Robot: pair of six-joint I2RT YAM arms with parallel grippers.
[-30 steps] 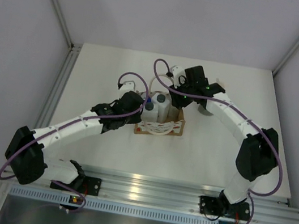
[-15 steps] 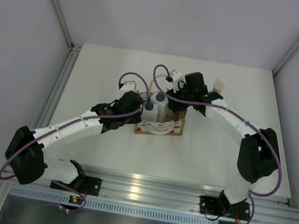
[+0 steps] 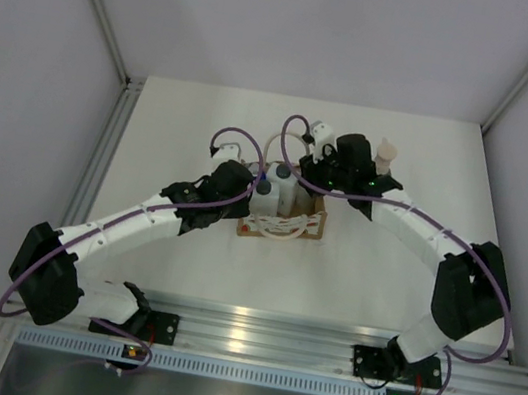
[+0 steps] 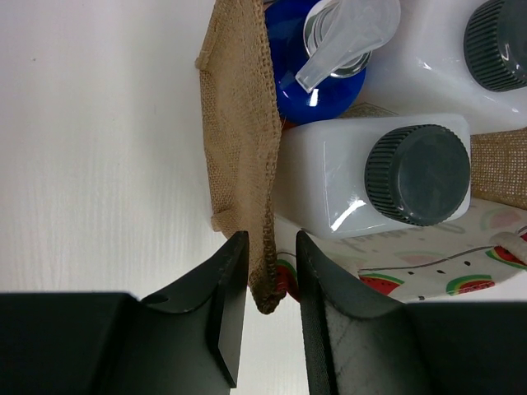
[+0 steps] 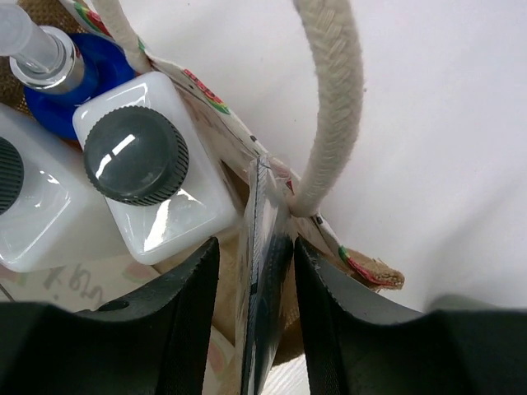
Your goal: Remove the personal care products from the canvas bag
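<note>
The canvas bag [image 3: 284, 226] stands mid-table with its watermelon-print front toward me. Inside it are two white bottles with dark grey caps [image 4: 395, 173] [image 5: 136, 156] and a blue-topped bottle with a clear pump [image 4: 317, 70]; its body is hidden. The grey-green bottle with the beige pump top [image 3: 384, 158] stands on the table behind the right arm. My left gripper [image 4: 272, 317] pinches the bag's burlap left wall [image 4: 243, 156]. My right gripper [image 5: 257, 288] is open at the bag's right end, astride a thin clear packet [image 5: 268, 247] beside the cream handle [image 5: 333, 107].
The bag's second cream handle lies over its front [image 3: 274, 226]. Grey walls enclose the table on the left, back and right. The aluminium rail with the arm bases [image 3: 261, 334] runs along the near edge.
My right gripper has turned a little at the bag's right end; the grey-green pump bottle still stands alone on the table. The left arm and bag have not moved.
</note>
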